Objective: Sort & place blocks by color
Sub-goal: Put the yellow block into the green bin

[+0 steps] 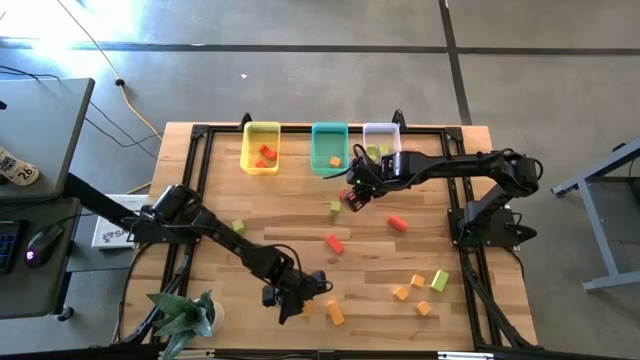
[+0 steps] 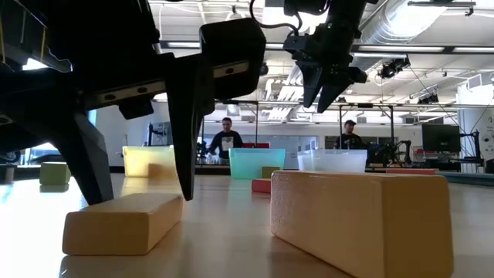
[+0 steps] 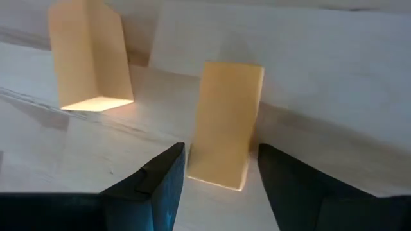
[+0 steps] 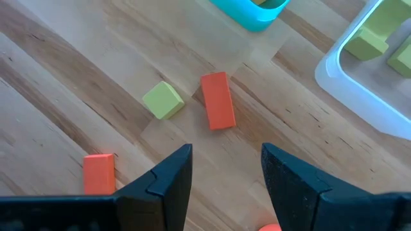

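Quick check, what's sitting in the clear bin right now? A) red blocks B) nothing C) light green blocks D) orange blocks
C: the right wrist view shows light green blocks lying inside the clear bin, and the high view shows green in it too.

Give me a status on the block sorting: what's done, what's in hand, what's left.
Done: red blocks lie in the yellow bin, an orange one in the teal bin, green ones in the clear bin. In hand: nothing is gripped; the left hand stands open around an orange bar, and the right hand hangs open above a red bar. Left: about ten loose blocks on the table.
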You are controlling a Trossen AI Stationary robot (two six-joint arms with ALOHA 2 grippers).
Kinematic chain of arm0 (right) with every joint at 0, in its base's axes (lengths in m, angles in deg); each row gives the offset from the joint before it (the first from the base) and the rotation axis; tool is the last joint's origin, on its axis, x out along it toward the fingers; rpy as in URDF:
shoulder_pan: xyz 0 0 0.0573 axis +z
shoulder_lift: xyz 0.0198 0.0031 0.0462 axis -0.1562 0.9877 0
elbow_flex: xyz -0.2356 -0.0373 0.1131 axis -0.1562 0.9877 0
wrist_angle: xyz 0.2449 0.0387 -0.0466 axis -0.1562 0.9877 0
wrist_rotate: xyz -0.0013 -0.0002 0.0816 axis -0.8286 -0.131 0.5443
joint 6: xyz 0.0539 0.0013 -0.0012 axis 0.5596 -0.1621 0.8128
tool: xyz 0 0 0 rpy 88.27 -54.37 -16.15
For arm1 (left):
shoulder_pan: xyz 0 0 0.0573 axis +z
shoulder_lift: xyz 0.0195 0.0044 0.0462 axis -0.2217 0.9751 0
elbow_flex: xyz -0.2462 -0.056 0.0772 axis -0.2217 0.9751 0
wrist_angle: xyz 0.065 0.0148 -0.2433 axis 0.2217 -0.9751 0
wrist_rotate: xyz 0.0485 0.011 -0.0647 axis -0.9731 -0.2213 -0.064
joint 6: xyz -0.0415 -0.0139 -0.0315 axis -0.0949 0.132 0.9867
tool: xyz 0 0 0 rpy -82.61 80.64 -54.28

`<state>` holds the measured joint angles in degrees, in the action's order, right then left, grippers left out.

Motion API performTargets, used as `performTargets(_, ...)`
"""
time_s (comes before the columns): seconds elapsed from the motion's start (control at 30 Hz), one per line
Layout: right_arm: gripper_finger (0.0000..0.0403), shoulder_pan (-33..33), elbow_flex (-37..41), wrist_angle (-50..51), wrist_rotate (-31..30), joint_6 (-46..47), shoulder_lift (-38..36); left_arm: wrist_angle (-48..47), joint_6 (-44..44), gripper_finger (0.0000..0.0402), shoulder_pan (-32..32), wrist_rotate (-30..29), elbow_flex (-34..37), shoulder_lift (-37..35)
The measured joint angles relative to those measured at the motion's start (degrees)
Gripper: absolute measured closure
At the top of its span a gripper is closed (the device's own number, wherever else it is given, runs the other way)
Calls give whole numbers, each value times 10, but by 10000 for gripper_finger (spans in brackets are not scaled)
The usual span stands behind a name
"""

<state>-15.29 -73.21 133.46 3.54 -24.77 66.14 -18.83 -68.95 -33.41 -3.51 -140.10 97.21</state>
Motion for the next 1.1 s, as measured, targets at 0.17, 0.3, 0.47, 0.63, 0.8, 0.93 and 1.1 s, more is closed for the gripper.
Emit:
performTargets(0.17, 230, 0, 0, 0, 0, 0, 0, -3, 0, 213, 0, -1, -11, 8)
performTargets(0.3, 230, 0, 0, 0, 0, 0, 0, -6, 4, 214, 0, -2, -15, 9)
performTargets(0.47, 230, 0, 0, 0, 0, 0, 0, -23, 18, 239, 0, 1, -16, 10)
performTargets(0.63, 230, 0, 0, 0, -4, 0, 0, -25, 47, 289, 0, 0, -16, 9)
performTargets(0.8, 230, 0, 0, 0, -4, 0, 0, -25, 120, 317, 2, -4, -16, 9)
performTargets(0.93, 230, 0, 0, 0, -4, 1, 0, -33, 195, 317, 6, -11, -15, -2)
performTargets(1.1, 230, 0, 0, 1, -2, 9, 0, -46, 243, 344, 20, -20, -12, -29)
